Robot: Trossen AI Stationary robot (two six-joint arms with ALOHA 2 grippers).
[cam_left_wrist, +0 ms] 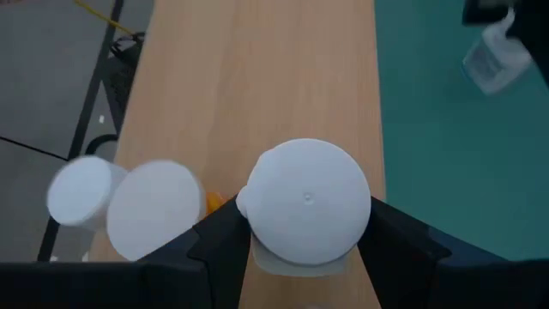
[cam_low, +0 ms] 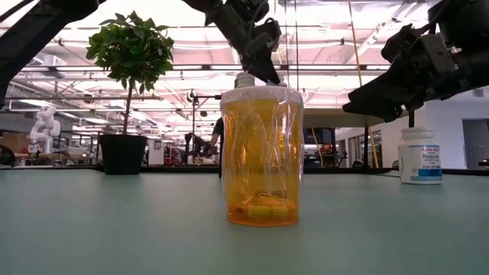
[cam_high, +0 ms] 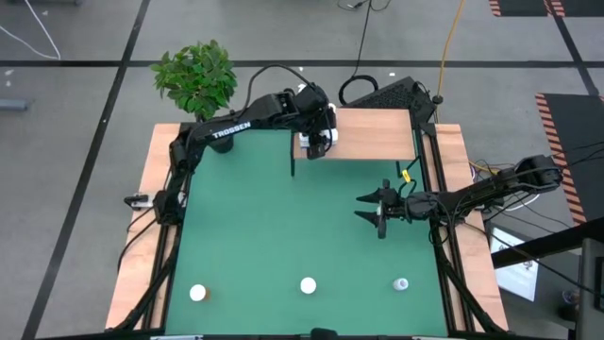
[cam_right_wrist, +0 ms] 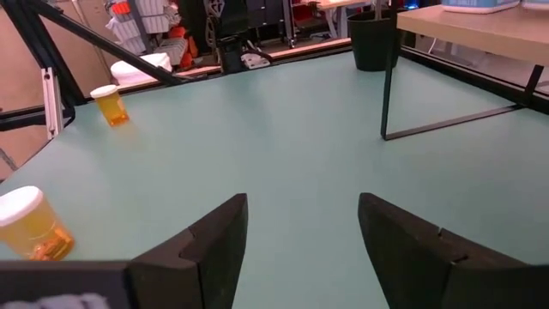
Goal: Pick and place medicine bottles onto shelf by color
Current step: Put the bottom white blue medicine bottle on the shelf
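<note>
Near edge of worktop (cam_high: pixel 283 227): three bottles apart in a row (cam_high: pixel 309 285). Mid-right: right gripper (cam_high: pixel 370 210), fingers spread, empty. Far: left gripper (cam_high: pixel 317 142), fingers clamped on white-capped bottle (cam_left_wrist: pixel 309 202) over shelf (cam_high: pixel 377 132), beside two bottles there.

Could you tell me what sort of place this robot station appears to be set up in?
Probably a large open robotics lab or workshop: the low view shows high ceiling lights and another white robot behind, and the high view shows floor cables.
</note>
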